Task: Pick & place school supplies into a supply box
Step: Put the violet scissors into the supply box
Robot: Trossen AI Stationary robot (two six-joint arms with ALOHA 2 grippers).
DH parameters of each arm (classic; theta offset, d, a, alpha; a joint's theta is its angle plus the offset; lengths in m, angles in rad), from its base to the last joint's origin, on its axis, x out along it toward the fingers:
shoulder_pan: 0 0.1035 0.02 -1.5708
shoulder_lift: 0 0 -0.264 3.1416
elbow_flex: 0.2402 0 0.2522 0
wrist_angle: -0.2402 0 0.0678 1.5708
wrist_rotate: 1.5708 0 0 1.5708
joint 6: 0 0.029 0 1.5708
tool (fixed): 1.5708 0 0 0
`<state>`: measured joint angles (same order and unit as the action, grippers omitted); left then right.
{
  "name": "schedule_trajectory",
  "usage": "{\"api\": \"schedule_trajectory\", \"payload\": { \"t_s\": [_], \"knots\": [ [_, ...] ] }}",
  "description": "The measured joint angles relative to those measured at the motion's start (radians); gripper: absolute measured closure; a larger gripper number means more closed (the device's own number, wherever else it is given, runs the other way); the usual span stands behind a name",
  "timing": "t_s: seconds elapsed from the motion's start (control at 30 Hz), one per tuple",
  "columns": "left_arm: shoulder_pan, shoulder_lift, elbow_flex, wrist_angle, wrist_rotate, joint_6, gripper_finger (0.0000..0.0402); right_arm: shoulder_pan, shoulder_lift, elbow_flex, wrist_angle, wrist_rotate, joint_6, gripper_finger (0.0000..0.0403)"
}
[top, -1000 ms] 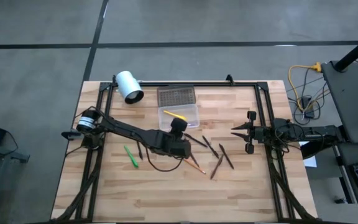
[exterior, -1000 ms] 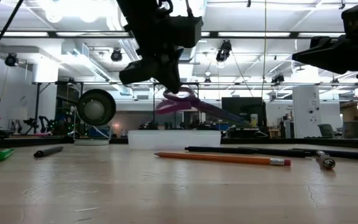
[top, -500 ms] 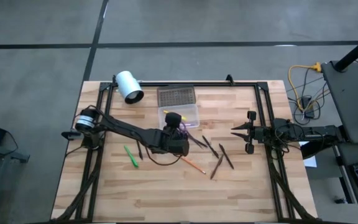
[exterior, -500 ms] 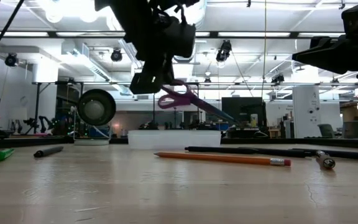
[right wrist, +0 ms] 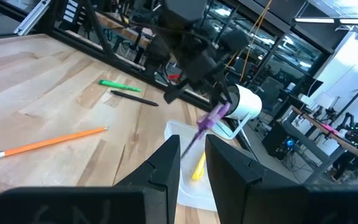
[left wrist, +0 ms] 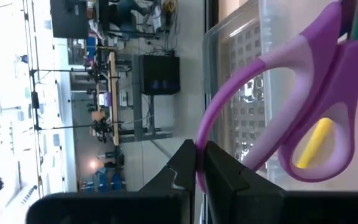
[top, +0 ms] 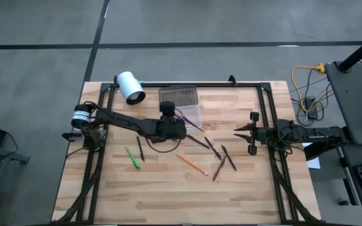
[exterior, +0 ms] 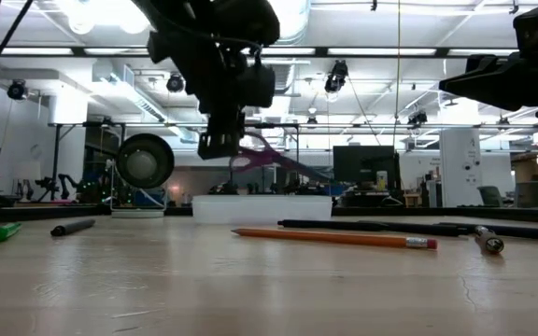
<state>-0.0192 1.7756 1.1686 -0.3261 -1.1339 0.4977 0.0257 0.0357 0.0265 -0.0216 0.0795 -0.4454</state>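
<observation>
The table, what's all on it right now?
scissors: one, purple handles, held in the air over the box
supply box: one, clear, far middle; a yellow marker inside
lid: one, grey dotted, behind the box
white cylinder: one, far left corner
green pen: one, left of centre
orange pencil: one, centre
dark pens: several, scattered around centre
left gripper: shut on a scissors handle
right gripper: at the right edge, holding nothing

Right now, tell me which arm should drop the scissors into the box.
Left. The left gripper is shut on the purple scissors and hangs over the supply box. The right gripper waits empty at the table's right edge.
</observation>
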Motion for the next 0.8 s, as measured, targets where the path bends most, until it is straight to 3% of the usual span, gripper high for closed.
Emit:
{"api": "schedule_trajectory", "payload": {
  "t_s": [0.1,0.8],
  "knots": [
    [0.026,0.0,-0.029,0.061,-0.001,0.034,0.04,0.0,0.0,0.0,0.0,0.0,0.0,0.0335],
    [0.094,-0.006,-0.071,0.061,0.019,-0.01,0.04,0.0,0.0,0.0,0.0,0.0,0.0,0.0335]
  ]
}}
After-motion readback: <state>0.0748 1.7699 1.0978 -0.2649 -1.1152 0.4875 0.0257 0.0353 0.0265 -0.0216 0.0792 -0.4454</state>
